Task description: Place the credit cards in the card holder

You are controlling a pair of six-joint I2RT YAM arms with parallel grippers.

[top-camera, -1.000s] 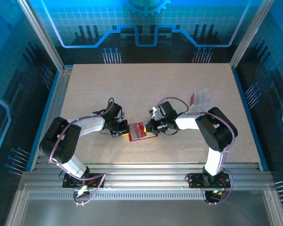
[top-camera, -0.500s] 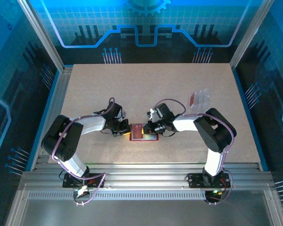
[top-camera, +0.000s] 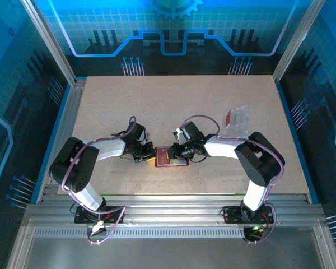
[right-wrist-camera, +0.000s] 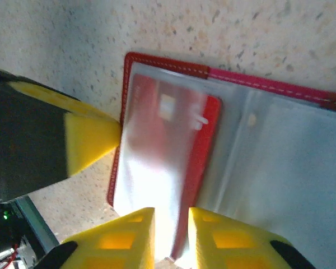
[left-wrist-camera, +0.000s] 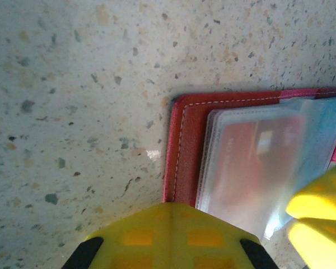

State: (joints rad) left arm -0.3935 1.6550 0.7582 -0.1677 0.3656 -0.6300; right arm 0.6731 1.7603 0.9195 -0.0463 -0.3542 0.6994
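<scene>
Speckled beige tabletop [top-camera: 129, 106] inside a blue-lit cage, and both arms are folding inward from their bases so the wrists are nearly meeting at the front middle. The left gripper [top-camera: 148, 156] is lying low with its fingers pressed together, its tip touching the stitched edge of the card holder [top-camera: 171, 158], which is lying open and flat right in front of those fingers.

The right gripper [right-wrist-camera: 171, 218] is reaching in from the opposite side, fingers sitting a narrow gap apart over a clear pocket. The lower end of the red card [right-wrist-camera: 173, 134] is running down between them, but glare is washing that spot out, so no telling if they're touching it. The holder's far page is getting cut off at the frame edge.

Count: two arms, one holder, two cards showing, one clear plastic bag [top-camera: 236, 117] well behind the right fingers.
</scene>
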